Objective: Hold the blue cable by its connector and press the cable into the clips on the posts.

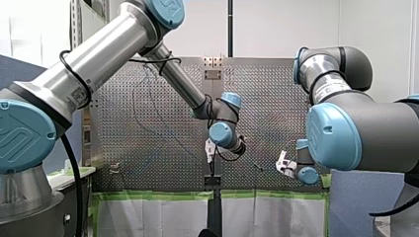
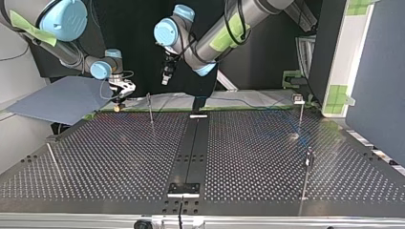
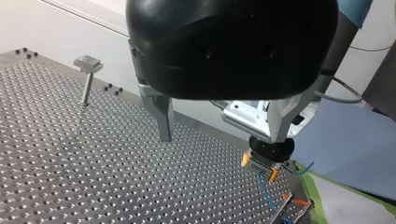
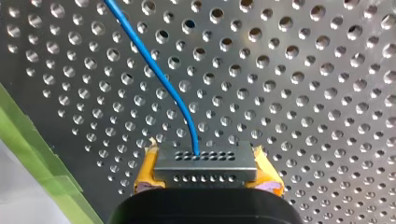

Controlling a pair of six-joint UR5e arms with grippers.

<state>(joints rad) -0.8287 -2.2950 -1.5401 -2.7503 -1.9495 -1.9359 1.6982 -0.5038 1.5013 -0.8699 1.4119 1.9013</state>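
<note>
Between my right jaws sits the pinched connector (image 4: 205, 163), blue cable (image 4: 158, 74) ahead; left jaws seemingly spread.

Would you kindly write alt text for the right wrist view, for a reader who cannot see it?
My right gripper, yellow-padded, is shut on a grey connector; the blue cable runs from it across the perforated table, green tape along its edge.

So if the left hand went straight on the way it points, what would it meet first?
Probably the bare perforated table: my left hand points down at it, nothing between. My right hand with the connector seems off that line; depth unclear.
</note>
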